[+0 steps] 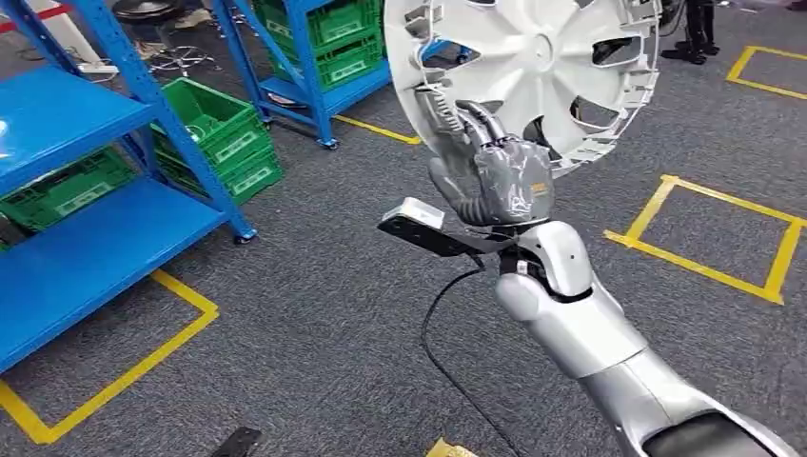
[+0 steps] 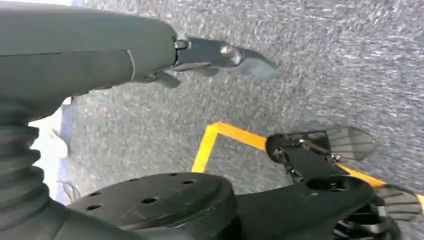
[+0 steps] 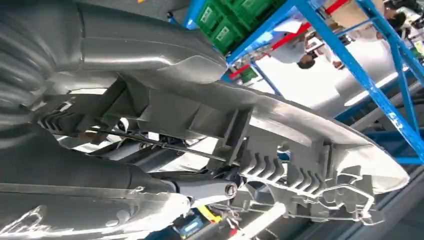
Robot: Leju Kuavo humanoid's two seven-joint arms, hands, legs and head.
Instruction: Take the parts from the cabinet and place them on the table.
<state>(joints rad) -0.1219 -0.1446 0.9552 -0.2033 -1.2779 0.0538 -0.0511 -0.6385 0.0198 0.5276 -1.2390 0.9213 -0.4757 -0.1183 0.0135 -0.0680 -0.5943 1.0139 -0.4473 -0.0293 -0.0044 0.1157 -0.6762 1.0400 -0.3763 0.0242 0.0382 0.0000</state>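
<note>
Gripping the white wheel cover by its lower rim, the right hand holds it high over carpet, head view; a thin edge hold could let it swing or slip. Left wrist view: left hand blurred, grasp unreadable. Right wrist view: cover's ribbed underside; fingers largely hidden.

The right arm is raised forward, and the right hand grips a part. The left hand hangs with straight fingers.
</note>
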